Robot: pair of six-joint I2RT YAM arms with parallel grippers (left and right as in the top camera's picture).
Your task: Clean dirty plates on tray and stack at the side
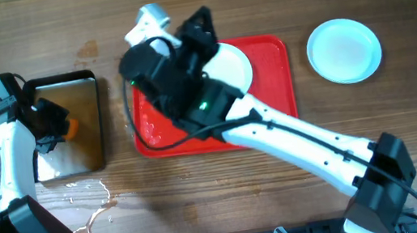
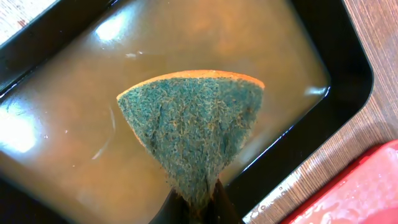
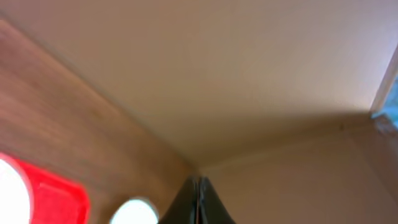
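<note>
Wooden table, wet patch at front left, beige wall behind. Left gripper clamps a green sponge over the dark pan of murky water. Right gripper: fingers pressed together, nothing between them. One plate lies on the red tray; another plate rests on the table to the tray's right, clear of it.

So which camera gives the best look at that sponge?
The left wrist view: the sponge sits large and central, green scrubbing face showing, pinched in the fingers over the pan of brownish water. Overhead shows only an orange sliver; the right wrist view misses it.
</note>
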